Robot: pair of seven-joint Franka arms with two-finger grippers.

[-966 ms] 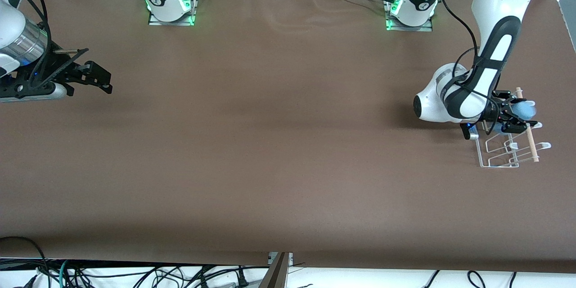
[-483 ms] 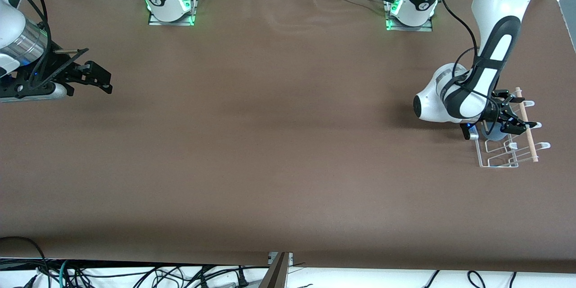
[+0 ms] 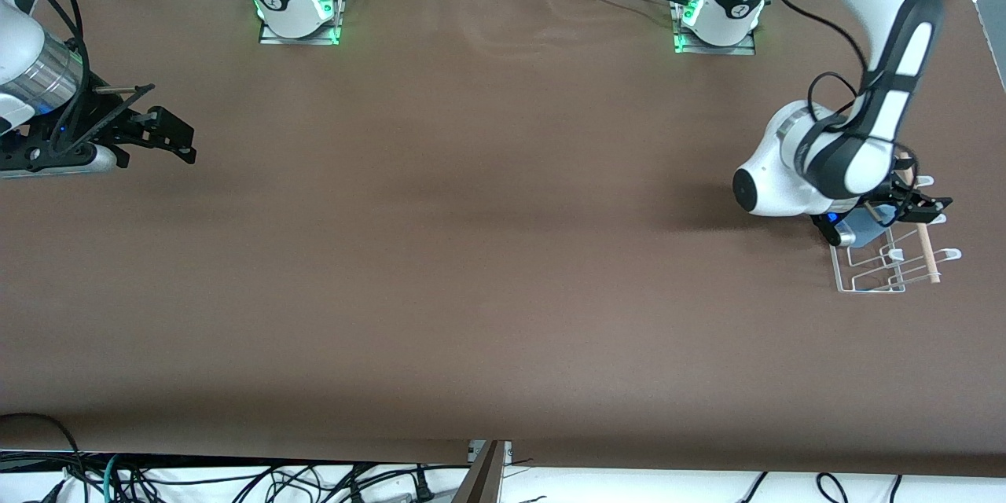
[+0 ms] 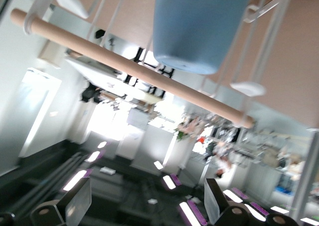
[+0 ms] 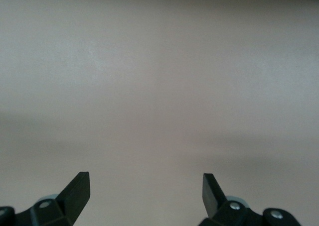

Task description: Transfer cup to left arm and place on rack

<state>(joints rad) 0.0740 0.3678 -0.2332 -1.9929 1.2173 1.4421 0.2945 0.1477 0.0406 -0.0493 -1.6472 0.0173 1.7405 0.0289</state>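
Ideally had to back the spread left gripper [image 3: 912,208], over the small white wire rack [image 3: 872,279], straight off the released light-blue plastic cup [image 4: 199,27], with the right gripper [image 3: 189,143] waiting, also spread, over the brown table [image 3: 471,251].

Brown table [image 3: 471,251], bearing rack [image 3: 884,271], perhaps nothing else.
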